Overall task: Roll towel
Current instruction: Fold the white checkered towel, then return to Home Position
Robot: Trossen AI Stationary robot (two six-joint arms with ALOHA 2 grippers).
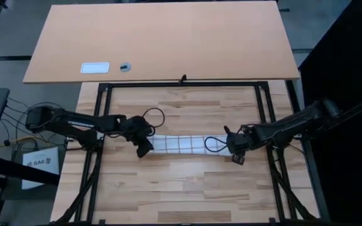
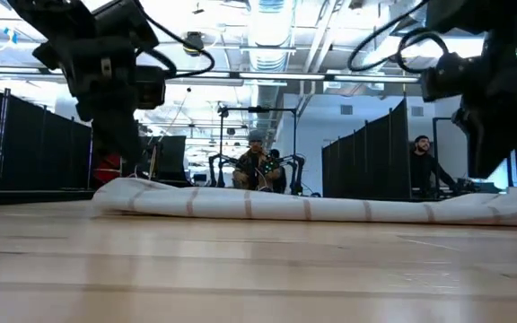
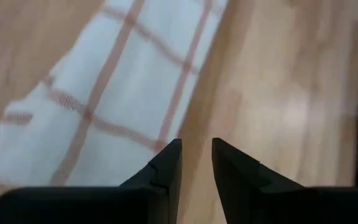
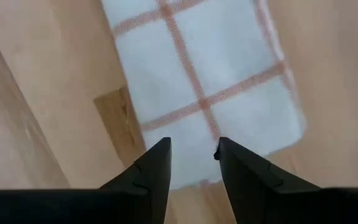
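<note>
The white towel with reddish-brown check lines (image 1: pixel 181 144) lies on the wooden table as a long narrow strip running left to right, and in the low view (image 2: pixel 312 206) it is a low rounded band. My left gripper (image 1: pixel 144 148) stands at the strip's left end, its fingers (image 3: pixel 196 149) a narrow gap apart over the towel's long edge (image 3: pixel 104 106). My right gripper (image 1: pixel 236 154) stands at the right end, its fingers (image 4: pixel 193 149) a narrow gap apart above that end (image 4: pixel 210 81). Nothing sits between either pair of fingers.
A black frame (image 1: pixel 184 83) borders the wooden table on its far, left and right sides. Beyond it stands a tan table with a small white label card (image 1: pixel 95 68) and a small round object (image 1: pixel 125 66). People show in the room behind (image 2: pixel 258 166).
</note>
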